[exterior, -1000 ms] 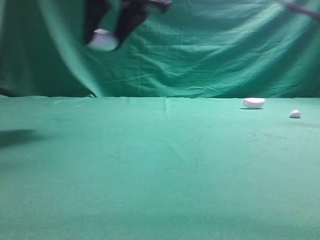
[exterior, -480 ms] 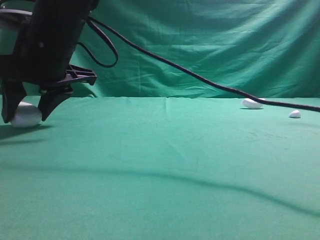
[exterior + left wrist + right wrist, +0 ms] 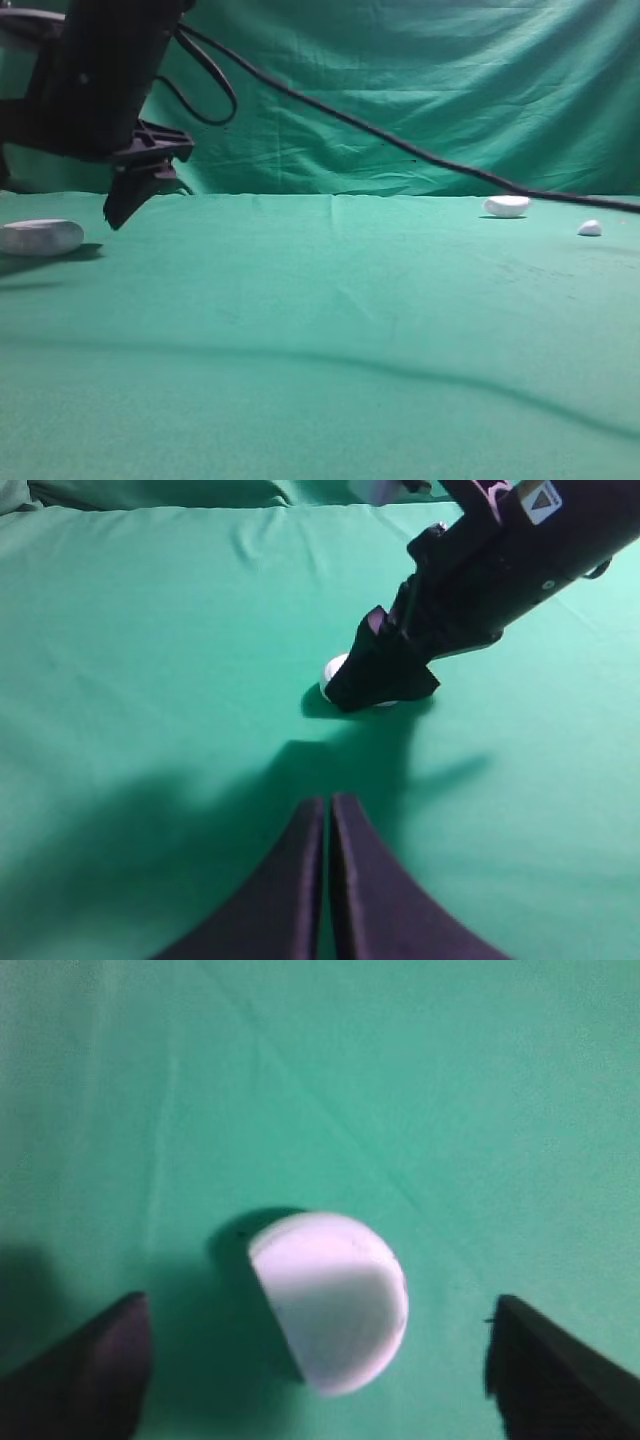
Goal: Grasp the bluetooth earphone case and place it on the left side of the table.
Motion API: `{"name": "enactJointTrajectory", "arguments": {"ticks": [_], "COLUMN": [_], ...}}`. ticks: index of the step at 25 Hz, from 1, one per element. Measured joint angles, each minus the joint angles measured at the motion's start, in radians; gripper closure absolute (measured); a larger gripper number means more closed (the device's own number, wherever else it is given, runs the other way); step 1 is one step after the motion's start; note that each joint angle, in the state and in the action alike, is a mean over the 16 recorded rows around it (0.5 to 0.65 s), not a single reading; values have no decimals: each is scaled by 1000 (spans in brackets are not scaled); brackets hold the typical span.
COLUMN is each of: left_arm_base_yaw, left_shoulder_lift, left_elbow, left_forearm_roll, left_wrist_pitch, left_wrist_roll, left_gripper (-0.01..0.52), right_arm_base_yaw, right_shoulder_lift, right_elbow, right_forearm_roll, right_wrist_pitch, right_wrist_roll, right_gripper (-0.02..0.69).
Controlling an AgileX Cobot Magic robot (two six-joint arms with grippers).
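My right gripper (image 3: pixel 318 1360) points down at the table (image 3: pixel 330 340), a broad sheet of smooth green cloth. Its two dark fingertips (image 3: pixel 85 1375) stand wide apart and hold nothing. Directly below them, in the gap between the tips and touching neither, lies the white bluetooth earphone case (image 3: pixel 328 1300), seen end-on as a rounded shape resting on the cloth.

In the high view that same gripper (image 3: pixel 135 200) hangs just above the table, and the case (image 3: pixel 40 237) lies flat on its long side just below the gripper, at the left edge of the table. A black cable (image 3: pixel 400 145) trails from my arm away to the right.

My left gripper (image 3: pixel 328 880) has its two dark fingers pressed together, gripping nothing, some way off from the case.

Far to my right, near the back edge of the table, sit a smaller white half-oval piece (image 3: pixel 507 206) and a tiny white pebble-like piece (image 3: pixel 590 228). Behind everything hangs a darker green curtain (image 3: pixel 420 90) with deep folds.
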Motion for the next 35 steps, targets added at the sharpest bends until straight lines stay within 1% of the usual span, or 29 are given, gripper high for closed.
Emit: {"name": "enactJointTrajectory", "arguments": {"ticks": [5, 7, 9, 16, 22, 28, 35], "left_arm_base_yaw": [0, 0, 0, 0, 0, 0, 0], "left_shoulder_lift": [0, 0, 0, 0, 0, 0, 0], "left_elbow": [0, 0, 0, 0, 0, 0, 0], "left_forearm_roll": [0, 0, 0, 0, 0, 0, 0], "left_wrist_pitch": [0, 0, 0, 0, 0, 0, 0], "left_wrist_roll": [0, 0, 0, 0, 0, 0, 0], "left_gripper": [514, 514, 514, 514, 514, 514, 514], "right_arm_base_yaw": [-13, -24, -39, -111, -169, -196, -202], "right_shoulder_lift": [-122, -168, -214, -415, -652, -919, -1226], "right_elbow": [-3, -1, 6, 106, 327, 645, 1024], "right_forearm_roll": [-16, -22, -26, -39, -57, -74, -83], "right_wrist_pitch": [170, 230, 280, 388, 390, 301, 90], "right_wrist_roll": [29, 38, 43, 52, 55, 71, 116], "right_gripper": [584, 632, 656, 665, 665, 665, 665]}}
